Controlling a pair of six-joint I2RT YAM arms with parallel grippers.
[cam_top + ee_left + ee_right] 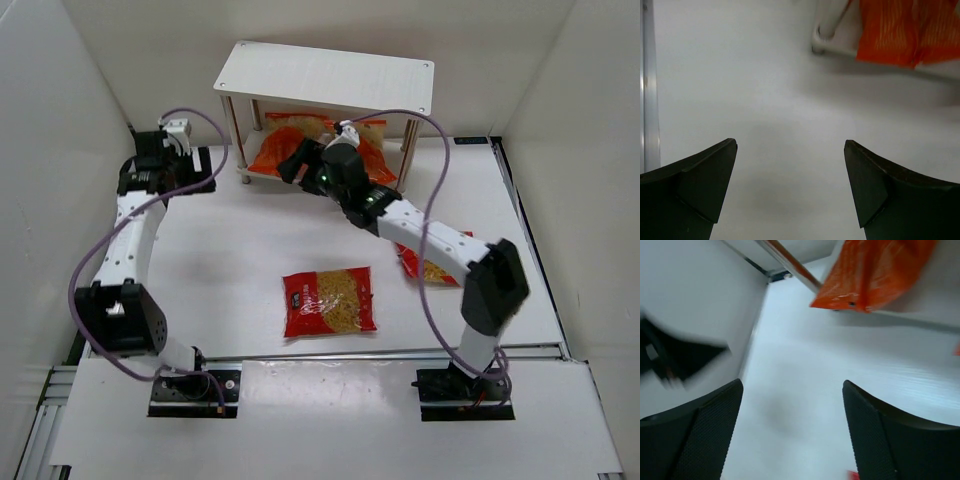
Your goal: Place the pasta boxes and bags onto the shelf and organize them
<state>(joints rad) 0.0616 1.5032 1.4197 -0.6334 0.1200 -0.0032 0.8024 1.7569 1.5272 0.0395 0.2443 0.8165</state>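
Note:
The shelf [330,72] stands at the back of the table. Two orange pasta bags [272,148] lie on its lower board, overlapping. One red pasta bag [329,301] lies flat mid-table. A second red bag [432,268] lies to its right, partly under my right arm. My right gripper [293,160] is open and empty, just in front of the lower board; its wrist view [792,387] shows an orange bag's corner [872,272] overhanging the board [940,302]. My left gripper [205,166] is open and empty, left of the shelf; its wrist view [790,150] shows an orange bag [900,30] and a shelf leg [827,27].
White walls close in the table on the left, back and right. The shelf's top board [300,65] is bare. A purple cable [430,150] loops from my right arm past the shelf's right legs. The left arm shows as a dark blur [675,355] in the right wrist view.

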